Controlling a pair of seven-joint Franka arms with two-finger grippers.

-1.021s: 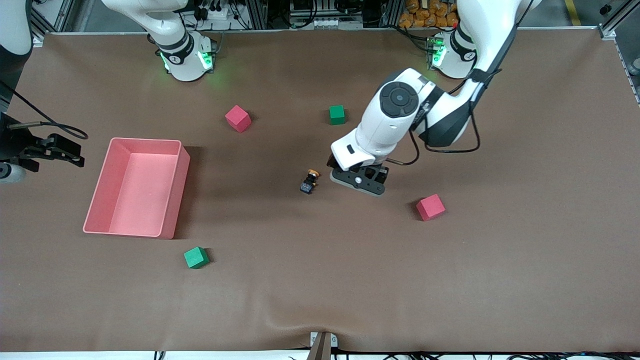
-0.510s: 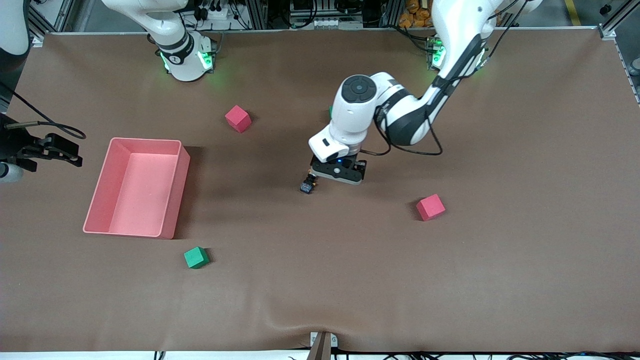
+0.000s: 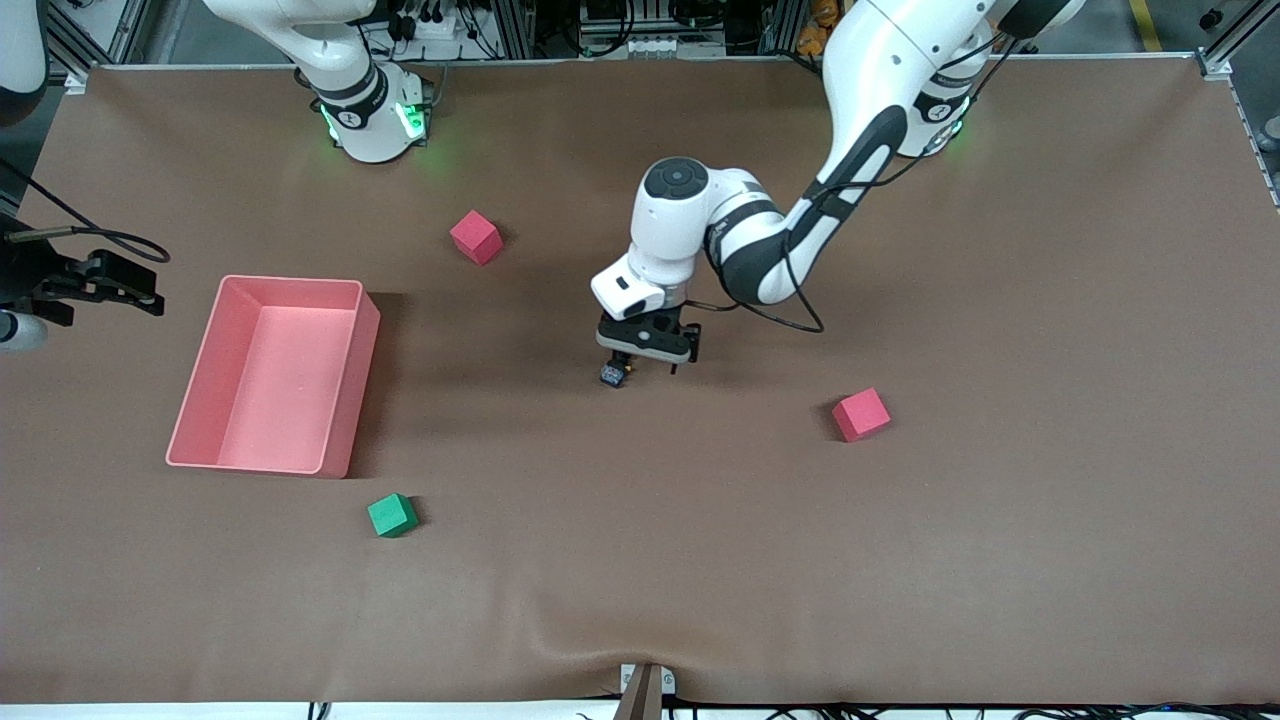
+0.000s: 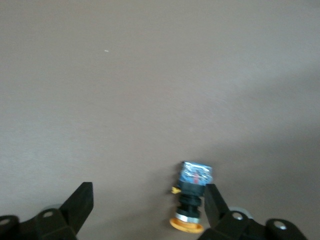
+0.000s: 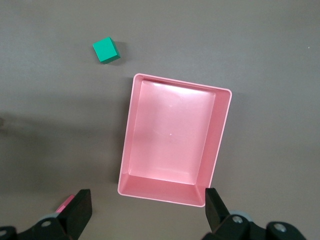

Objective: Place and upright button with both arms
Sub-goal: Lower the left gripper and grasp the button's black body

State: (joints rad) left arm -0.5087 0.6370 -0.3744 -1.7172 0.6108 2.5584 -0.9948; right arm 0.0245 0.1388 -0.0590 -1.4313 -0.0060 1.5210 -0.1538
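Note:
The button point(image 3: 612, 374) lies on its side on the brown table, mid-table. In the left wrist view the button point(image 4: 192, 196) shows a blue-black body and an orange cap, close against one finger point(image 4: 215, 205). My left gripper point(image 3: 647, 364) is low over it, open, jaws wide, with the button below the gap point(image 4: 148, 206) near one side. The other finger point(image 4: 79, 204) stands well away from it. My right gripper point(image 3: 112, 285) waits open in the air at the right arm's end of the table, over the table next to a pink bin point(image 5: 223, 131), nothing between its fingers point(image 5: 148, 210).
The pink bin point(image 3: 366, 350) stands toward the right arm's end. One red cube point(image 3: 475, 237) sits farther from the front camera than the button, another point(image 3: 861, 414) toward the left arm's end. A green cube point(image 3: 392, 515) lies nearer the camera than the bin, also the green cube point(image 5: 105, 50).
My left arm has swung toward the right arm's end and come down, so its open jaws now are above the button. The button has not moved. The right gripper barely shifted.

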